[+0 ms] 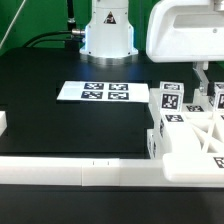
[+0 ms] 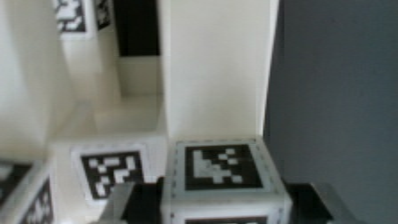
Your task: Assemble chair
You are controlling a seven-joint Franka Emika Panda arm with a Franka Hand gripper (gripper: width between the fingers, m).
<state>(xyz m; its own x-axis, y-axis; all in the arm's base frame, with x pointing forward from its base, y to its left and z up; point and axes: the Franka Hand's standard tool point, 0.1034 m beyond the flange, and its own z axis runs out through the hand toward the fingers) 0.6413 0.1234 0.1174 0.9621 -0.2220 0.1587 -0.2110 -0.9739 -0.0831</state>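
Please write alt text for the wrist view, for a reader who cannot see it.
The gripper straddles a small white tagged block, a finger at each side. Behind stand taller white chair parts, also tagged, beside the black table.

The robot arm (image 1: 108,28) is white and round at its base, with a silver ring at the bottom. It stands behind the marker board (image 1: 95,92). Black cables (image 1: 45,42) run along the table from the base. Above the white tagged parts to the right of the marker board hangs a big, smooth white part (image 1: 185,35) with rounded corners. The gripper (image 2: 219,205) has dark grey, blocky fingers (image 2: 134,207).
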